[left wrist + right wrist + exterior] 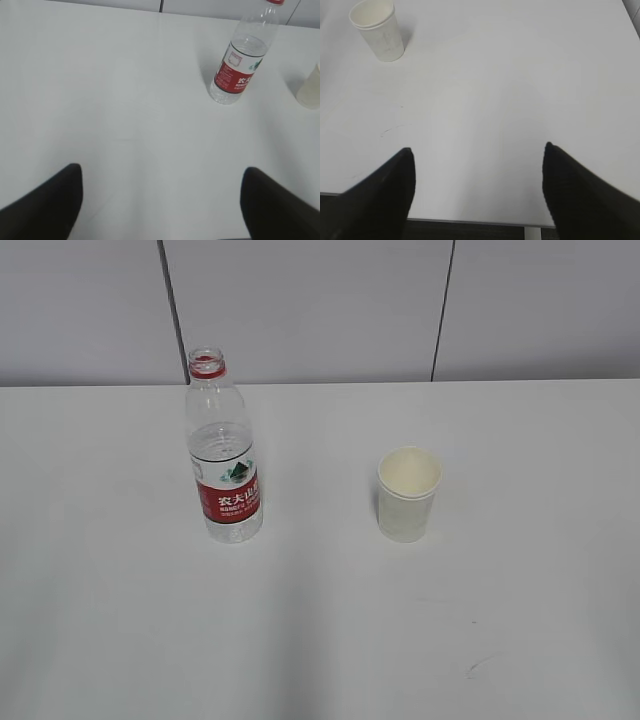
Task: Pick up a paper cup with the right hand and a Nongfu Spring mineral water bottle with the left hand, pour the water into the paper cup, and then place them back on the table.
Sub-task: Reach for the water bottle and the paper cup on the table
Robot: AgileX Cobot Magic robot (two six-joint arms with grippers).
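The Nongfu Spring bottle (224,455) stands upright and uncapped on the white table (320,630), left of centre, about half full of clear water; it also shows in the left wrist view (241,60). The white paper cup (408,494) stands upright to its right and looks empty; it also shows in the right wrist view (377,29), and its edge in the left wrist view (311,90). My left gripper (162,175) is open and empty, well short of the bottle. My right gripper (477,152) is open and empty near the table's front edge, far from the cup. Neither arm shows in the exterior view.
A grey panelled wall (320,310) runs behind the table's far edge. Faint scuff marks (480,665) lie on the tabletop at the front right. The table's front edge (470,220) shows below my right gripper.
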